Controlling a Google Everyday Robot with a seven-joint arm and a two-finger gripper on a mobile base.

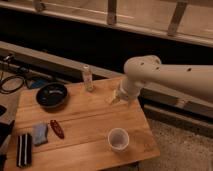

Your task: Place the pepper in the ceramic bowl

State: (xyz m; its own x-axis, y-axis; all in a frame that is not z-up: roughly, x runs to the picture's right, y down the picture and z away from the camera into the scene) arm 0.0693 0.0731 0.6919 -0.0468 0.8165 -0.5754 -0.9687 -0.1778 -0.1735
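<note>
Small slim dark red pepper (56, 128) lies flat on the light wooden table (95, 117), near-left corner in view, just beside a pale blue-grey flat piece (40, 133). Round glossy black ceramic bowl (52, 95) sits behind it, apart. Gripper (115, 98) hangs, seemingly low, over the table's far edge near a clear upright bottle (88, 78), well apart from the pepper; whether it is wide or narrow cannot be told

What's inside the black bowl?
Nothing shows inside the ceramic bowl; only its near inner wall is hidden behind the rim. The pepper lies on the table in front of it, and the gripper hangs to its right.
</note>
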